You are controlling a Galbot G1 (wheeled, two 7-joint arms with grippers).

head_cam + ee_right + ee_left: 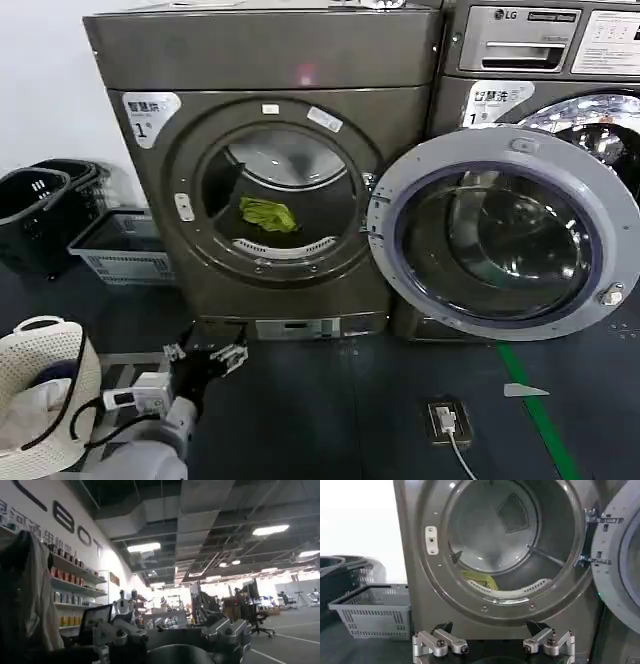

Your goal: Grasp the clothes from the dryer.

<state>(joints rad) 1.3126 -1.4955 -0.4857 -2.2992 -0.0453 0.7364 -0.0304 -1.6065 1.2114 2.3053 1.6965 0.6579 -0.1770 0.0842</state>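
Observation:
The dryer (pixel 260 60) is the dark bronze-grey machine with a white "1" sticker. Its round door (pixel 505 235) hangs swung open to the right. The clothes (pixel 266 213) are a small yellow-green bundle lying low in the drum, just behind the porthole lip. In the left wrist view the clothes (pixel 480 579) lie behind the drum's perforated rim. My left gripper (pixel 205 352) hovers low near the floor in front of the dryer's base, well below the opening. It is open (pixel 490 628) with nothing between its fingers. My right gripper (pixel 172 635) is open and empty, pointing away into a room.
A grey laundry basket (pixel 120 245) and black baskets (pixel 35 215) stand on the floor left of the dryer. An LG machine (pixel 540 60) stands to its right, behind the open door. A floor socket with a cable (pixel 447 418) and a green line (pixel 535 410) mark the dark floor.

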